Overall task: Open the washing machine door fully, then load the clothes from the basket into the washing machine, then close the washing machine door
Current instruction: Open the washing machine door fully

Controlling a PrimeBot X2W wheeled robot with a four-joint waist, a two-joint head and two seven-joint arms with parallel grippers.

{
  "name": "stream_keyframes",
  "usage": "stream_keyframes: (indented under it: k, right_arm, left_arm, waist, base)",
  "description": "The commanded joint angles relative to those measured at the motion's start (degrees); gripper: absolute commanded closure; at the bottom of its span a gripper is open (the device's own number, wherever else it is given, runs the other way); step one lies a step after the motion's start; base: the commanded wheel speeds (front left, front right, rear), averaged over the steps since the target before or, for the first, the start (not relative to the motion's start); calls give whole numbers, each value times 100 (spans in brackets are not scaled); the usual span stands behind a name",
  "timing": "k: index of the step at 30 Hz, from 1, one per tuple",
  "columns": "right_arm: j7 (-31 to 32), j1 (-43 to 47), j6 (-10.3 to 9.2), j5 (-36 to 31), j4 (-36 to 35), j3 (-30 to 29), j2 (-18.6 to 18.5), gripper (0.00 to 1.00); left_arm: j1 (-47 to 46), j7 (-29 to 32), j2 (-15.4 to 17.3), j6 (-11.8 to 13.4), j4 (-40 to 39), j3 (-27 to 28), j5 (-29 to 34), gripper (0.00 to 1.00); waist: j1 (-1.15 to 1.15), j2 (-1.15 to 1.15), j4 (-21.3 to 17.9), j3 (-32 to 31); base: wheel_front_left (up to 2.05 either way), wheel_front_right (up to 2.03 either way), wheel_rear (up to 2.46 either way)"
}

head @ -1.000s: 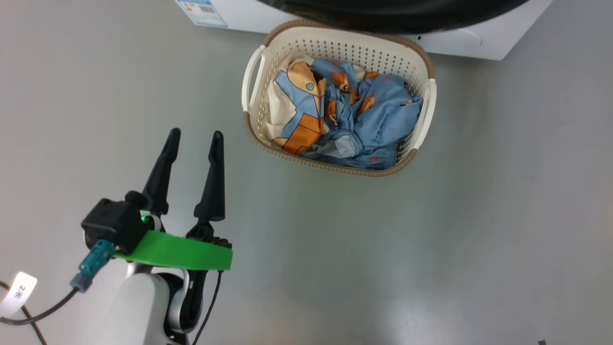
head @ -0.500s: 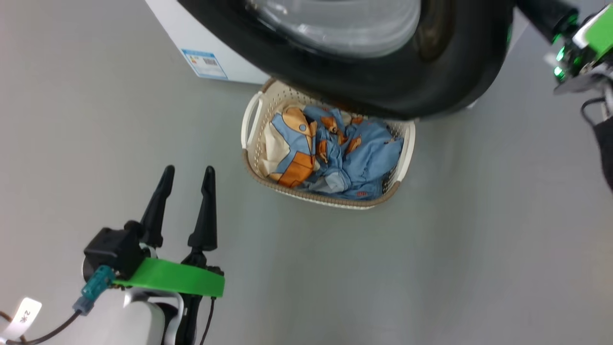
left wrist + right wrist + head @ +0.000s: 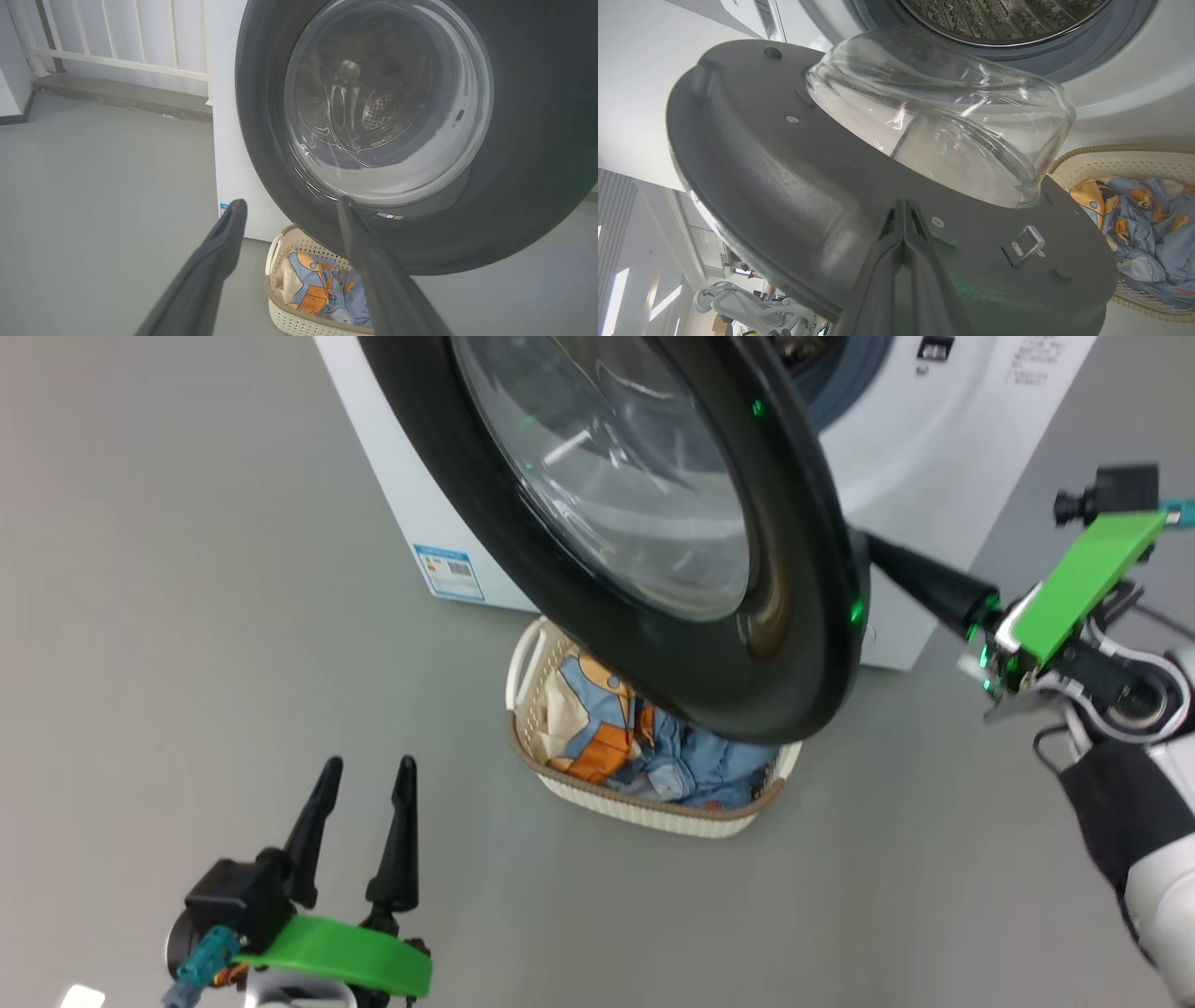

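Observation:
The washing machine (image 3: 392, 476) stands with its door (image 3: 653, 644) swung partly out, black rim and glass bowl hanging over the basket (image 3: 644, 800). The blue, cream and orange clothes (image 3: 616, 747) lie inside the basket. My right gripper (image 3: 873, 553) is shut, and its tips meet the door's right edge. In the right wrist view the shut right gripper (image 3: 903, 205) presses on the door's grey inner face (image 3: 761, 163), below the glass bowl (image 3: 938, 130) and steel drum (image 3: 1004, 18). My left gripper (image 3: 367, 767) hangs open and empty over the floor, left of the basket. From the left wrist, its fingers (image 3: 229, 233) point at the door's lower left rim.
A blue label sticker (image 3: 450, 571) marks the machine's lower left front. A white railing (image 3: 117, 37) and a low step (image 3: 121, 95) run behind the machine's left side. A metal latch (image 3: 1024, 242) sits on the door's inner face. Grey floor (image 3: 187, 663) spreads left and front.
The head camera has tilted up, so the machine's front, the door and my right gripper have come into the picture. The left gripper stays open but has moved.

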Motion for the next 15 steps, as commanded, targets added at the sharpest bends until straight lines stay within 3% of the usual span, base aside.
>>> stream_keyframes:
  k: [1, 15]
  right_arm:
    - [33, 143, 10, 101, -215, 81, 117, 100]
    - [-173, 1400, 10, 288, -471, -54, 620, 100]
  left_arm:
    - [13, -36, 111, -11, -90, 224, 66, 0]
    - [376, 7, 302, 11, 22, 310, 31, 0]
  waist:
    - [0, 0, 211, -344]
    - [0, 0, 756, -964]
  base:
    - [0, 0, 0]
    - [0, 0, 0]
